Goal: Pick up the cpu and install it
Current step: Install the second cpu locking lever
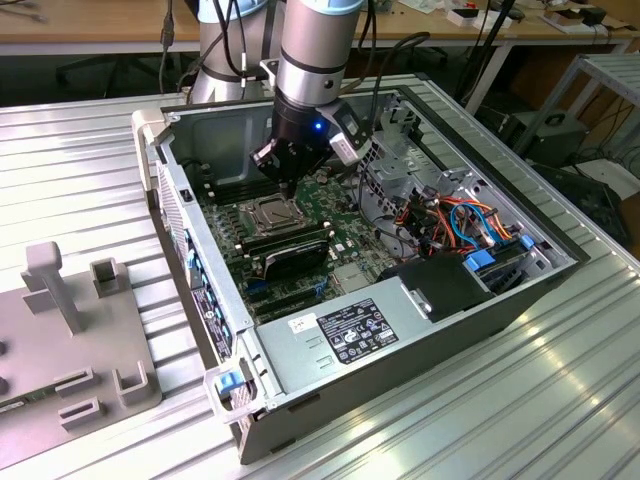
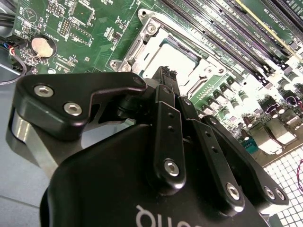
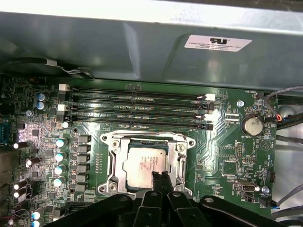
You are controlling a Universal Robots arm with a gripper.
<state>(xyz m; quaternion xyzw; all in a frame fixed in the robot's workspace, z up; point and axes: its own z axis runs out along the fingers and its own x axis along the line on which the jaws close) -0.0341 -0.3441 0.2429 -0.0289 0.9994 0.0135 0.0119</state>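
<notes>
Silver-grey square cpu [image 3: 144, 164] sits in socket [image 3: 110, 163].

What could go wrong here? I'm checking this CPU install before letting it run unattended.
1. The cpu lies inside the socket frame with the pincer tips at its edge; a sideways drag could shift the chip off its seat.
2. Pressing down harder could stress the socket beneath it.
3. The memory slots run close beside the socket, so a careless pull-out might clip them.
</notes>
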